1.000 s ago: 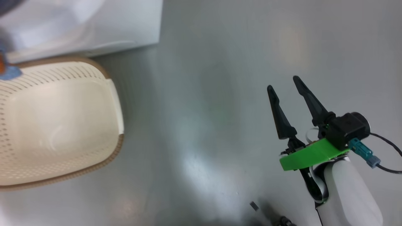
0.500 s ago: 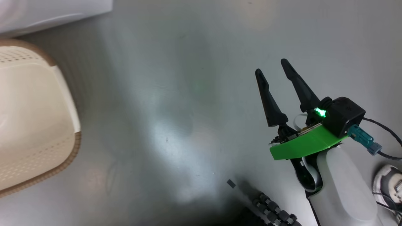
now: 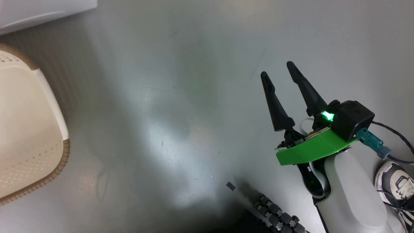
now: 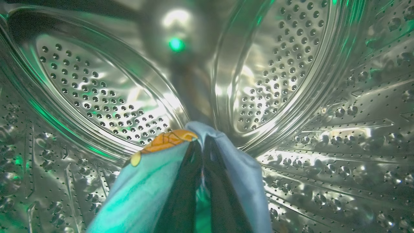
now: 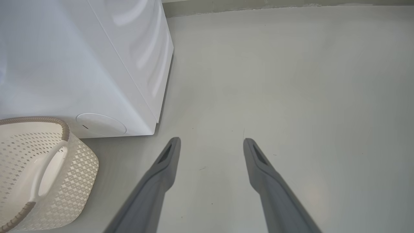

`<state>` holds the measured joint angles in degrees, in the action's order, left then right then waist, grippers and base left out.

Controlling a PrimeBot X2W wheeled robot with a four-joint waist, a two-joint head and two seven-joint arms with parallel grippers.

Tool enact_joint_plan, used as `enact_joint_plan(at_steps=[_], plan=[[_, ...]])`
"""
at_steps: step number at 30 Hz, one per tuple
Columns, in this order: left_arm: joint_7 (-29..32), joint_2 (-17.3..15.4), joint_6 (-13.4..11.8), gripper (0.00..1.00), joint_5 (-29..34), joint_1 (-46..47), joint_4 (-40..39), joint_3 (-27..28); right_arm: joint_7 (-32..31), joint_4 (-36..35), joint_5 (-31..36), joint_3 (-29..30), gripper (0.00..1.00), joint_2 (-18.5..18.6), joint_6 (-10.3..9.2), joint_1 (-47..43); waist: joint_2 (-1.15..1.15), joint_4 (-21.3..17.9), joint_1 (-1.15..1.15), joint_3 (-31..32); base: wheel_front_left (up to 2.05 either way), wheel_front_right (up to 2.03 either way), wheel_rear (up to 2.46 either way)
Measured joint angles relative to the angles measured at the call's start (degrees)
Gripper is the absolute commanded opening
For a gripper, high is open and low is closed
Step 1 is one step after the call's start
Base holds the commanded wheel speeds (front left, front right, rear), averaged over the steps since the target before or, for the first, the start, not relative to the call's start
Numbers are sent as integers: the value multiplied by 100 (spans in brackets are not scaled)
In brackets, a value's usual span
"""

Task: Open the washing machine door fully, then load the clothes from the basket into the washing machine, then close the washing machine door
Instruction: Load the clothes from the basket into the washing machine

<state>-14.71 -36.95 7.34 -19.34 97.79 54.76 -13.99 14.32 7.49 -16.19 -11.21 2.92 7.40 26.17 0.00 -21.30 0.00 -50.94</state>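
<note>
The washer [image 5: 81, 64] stands white on the floor [image 3: 181, 97], and its steel drum [image 4: 97, 84] surrounds the left gripper [image 4: 203, 145]. The basket [image 3: 32, 129] sits just beside the washer. Inside the drum, a blue cloth [image 4: 145, 181] with an orange patch is clamped in the left gripper, folded over the fingertips. Its length trails back along the fingers, and the fold points at the drum's rear wall. It looks light and limp. A pinched fold suits it, and it should slump once released. The right gripper [image 3: 276, 69] hangs over the floor, fingers apart, holding nothing.
</note>
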Motion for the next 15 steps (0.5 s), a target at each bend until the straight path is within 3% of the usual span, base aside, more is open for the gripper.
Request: enact_joint_plan(at_steps=[3, 4, 6, 15], plan=[[0, 2, 0, 0, 30, 70, 93, -4, 0, 2, 0, -7, 100, -1, 0, 5, 0, 0, 0, 4, 0, 0, 0], [0, 2, 0, 12, 44, 90, 107, -4, 0, 5, 0, -7, 100, -1, 0, 11, 0, 3, 0, 8, 0, 0, 0], [0, 2, -3, 100, 77, 113, 112, 3, 0, 16, 0, -5, 100, -1, 0, 44, 0, 12, 0, 17, 0, 0, 0], [0, 105, -2, 100, 49, 19, 153, 54, 0, 26, 54, 49, 100, -2, 0, 92, 0, 110, 0, 190, 0, 0, 0]])
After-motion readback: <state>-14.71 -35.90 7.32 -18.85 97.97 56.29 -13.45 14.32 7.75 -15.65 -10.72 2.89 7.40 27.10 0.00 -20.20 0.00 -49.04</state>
